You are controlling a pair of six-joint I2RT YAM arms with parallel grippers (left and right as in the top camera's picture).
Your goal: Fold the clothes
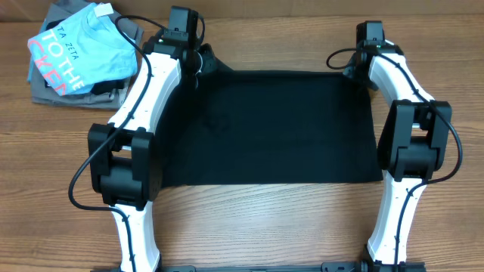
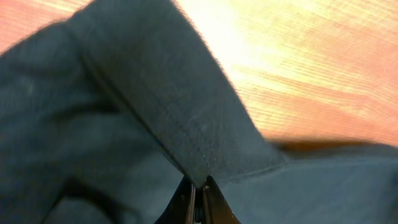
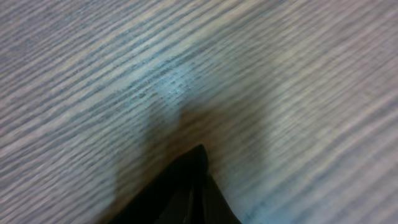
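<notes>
Both pairs of jaws are clamped down on fabric. The left gripper (image 1: 194, 66) pinches the black shirt (image 1: 272, 128) at its far left corner, and the right gripper (image 1: 355, 68) pinches the far right corner. From the left wrist, the two fingertips (image 2: 186, 208) meet with only a hairline between them, and a thick stitched hem of the shirt rises from that pinch in a raised fold. From the right wrist, a pointed tip of the shirt juts out over the wood grain. The fingers there are too dark against the cloth to make out.

The table (image 1: 249, 227), pale wood, runs out past the shirt on every side. The shirt lies spread mostly flat in the middle of it as a wide dark rectangle. Its near edge is straight, and its far left corner is held up off the table in the left gripper. The left arm (image 1: 147, 98), white with black joints, runs along the shirt's left edge and partly over it. The right arm (image 1: 404, 113) runs along the shirt's right edge in the same way. Well off the shirt's far left corner sits a pile: a light blue tee (image 1: 83, 49) with pink and white lettering, on top of folded grey garments (image 1: 49, 94). A black cable (image 1: 79, 177) loops out from the left arm's elbow, on the side away from the shirt.
</notes>
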